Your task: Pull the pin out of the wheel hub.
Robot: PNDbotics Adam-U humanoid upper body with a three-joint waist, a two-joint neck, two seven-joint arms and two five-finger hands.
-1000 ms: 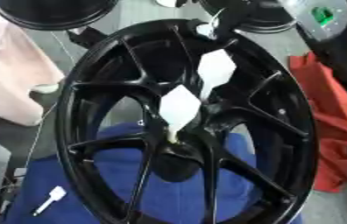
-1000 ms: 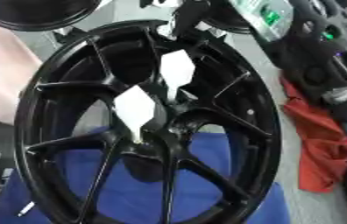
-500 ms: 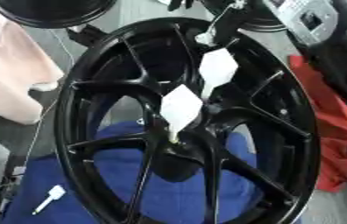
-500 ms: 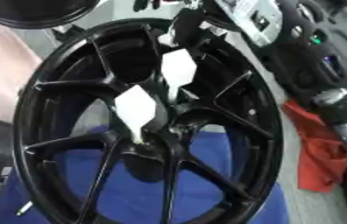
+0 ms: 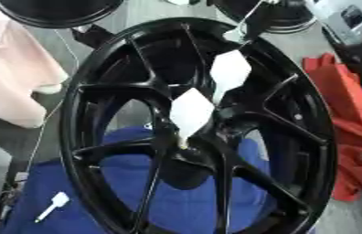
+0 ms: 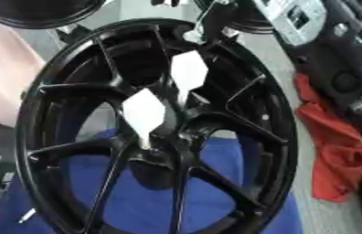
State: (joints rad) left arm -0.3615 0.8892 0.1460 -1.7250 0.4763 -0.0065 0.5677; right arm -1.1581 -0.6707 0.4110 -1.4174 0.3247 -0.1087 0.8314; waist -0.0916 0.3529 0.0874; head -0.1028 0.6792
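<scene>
The black wheel rim [image 5: 296, 119] stands tilted over a blue cloth and fills both views. Two white pins with diamond-shaped heads stand in it. The lower pin [image 5: 192, 111] has its tip in the hub centre [image 5: 186, 153]; the upper pin [image 5: 231, 73] stands just behind it. The small white tip of my right hand is at the rim's top edge. My right arm [image 6: 352, 87] runs along the right side, and the rest of my right hand [image 6: 216, 16] shows only as a dark shape above that white tip. My left hand is out of sight.
A loose white pin [image 5: 52, 205] lies on the blue cloth [image 5: 64, 183] at lower left. A red cloth [image 5: 348, 114] lies right of the rim and a pink cloth [image 5: 12, 77] to its left. Round black parts [image 5: 56, 11] and a grey device [image 5: 352, 16] stand behind.
The dark hand at the rim's top has moved a little to the right. Both pins and the rim stand as before.
</scene>
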